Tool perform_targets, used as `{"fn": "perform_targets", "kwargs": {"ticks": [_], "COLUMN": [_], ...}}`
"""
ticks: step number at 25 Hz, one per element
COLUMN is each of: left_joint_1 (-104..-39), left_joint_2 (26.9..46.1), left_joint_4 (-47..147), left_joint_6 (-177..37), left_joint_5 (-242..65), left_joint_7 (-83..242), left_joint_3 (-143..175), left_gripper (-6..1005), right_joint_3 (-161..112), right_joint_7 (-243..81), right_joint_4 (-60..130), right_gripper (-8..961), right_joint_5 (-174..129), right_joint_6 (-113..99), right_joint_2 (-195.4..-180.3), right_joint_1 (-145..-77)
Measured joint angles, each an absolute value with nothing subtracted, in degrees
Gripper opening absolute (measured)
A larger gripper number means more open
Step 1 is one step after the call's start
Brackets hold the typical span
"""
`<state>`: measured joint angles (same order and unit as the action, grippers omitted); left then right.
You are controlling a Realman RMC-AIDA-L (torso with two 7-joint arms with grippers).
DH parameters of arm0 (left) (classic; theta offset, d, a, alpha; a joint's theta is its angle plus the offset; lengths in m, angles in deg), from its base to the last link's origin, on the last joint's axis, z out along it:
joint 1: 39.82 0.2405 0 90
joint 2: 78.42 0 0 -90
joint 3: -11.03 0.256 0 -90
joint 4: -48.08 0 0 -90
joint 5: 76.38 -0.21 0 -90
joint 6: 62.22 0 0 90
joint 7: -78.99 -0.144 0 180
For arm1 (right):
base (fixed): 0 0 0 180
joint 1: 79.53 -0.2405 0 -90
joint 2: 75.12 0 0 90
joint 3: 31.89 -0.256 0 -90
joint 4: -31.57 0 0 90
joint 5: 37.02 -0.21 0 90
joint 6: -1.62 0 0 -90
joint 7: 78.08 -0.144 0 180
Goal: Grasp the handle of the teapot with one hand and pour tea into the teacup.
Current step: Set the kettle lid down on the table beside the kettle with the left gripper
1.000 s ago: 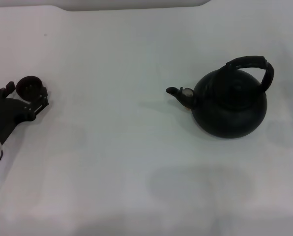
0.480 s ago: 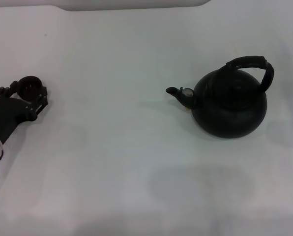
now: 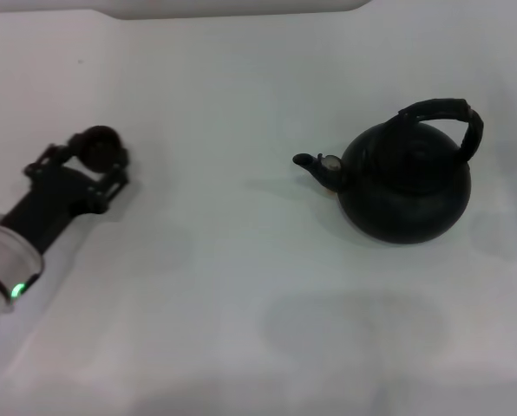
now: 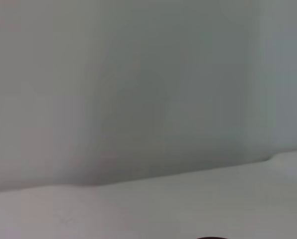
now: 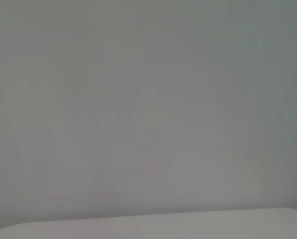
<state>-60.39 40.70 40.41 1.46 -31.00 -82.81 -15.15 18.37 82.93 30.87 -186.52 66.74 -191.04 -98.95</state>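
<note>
In the head view the teapot [image 3: 406, 186], round and matte black, stands on the white table at the right. Its spout [image 3: 315, 165] points left, and its ribbed black handle [image 3: 445, 111] arches over the top. My left gripper [image 3: 94, 156] is at the left, far from the teapot. It is partly closed around the teacup [image 3: 98, 145], a small dark round cup held between its fingers. A dark sliver at the edge of the left wrist view [image 4: 211, 238] may be the cup's rim. My right gripper is out of view.
The white table [image 3: 241, 286] stretches between the cup and the teapot. Its far edge [image 3: 241, 10] runs along the top of the head view. Both wrist views show mostly pale table and wall.
My left gripper has moved to the right and a little forward, towards the teapot, carrying the teacup with it. The teapot has not moved.
</note>
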Motion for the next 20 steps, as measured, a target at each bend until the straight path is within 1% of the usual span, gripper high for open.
{"fn": "perform_targets", "kwargs": {"ticks": [11,20], "left_joint_1": [-61.7,-60.3], "left_joint_2": [41.08,41.11], "left_joint_4": [33.7,33.7], "left_joint_6": [-2.0,-2.5], "left_joint_5": [-47.2,-52.1], "left_joint_7": [-82.8,-82.7], "left_joint_3": [-15.2,-15.2], "left_gripper": [690,690], "right_joint_3": [18.5,18.5], "right_joint_7": [82.9,82.9], "right_joint_4": [31.0,31.0], "right_gripper": [868,868], "right_joint_5": [-186.5,-186.5], "right_joint_6": [66.7,66.7], "right_joint_2": [-191.04,-191.04], "right_joint_1": [-99.4,-99.6]}}
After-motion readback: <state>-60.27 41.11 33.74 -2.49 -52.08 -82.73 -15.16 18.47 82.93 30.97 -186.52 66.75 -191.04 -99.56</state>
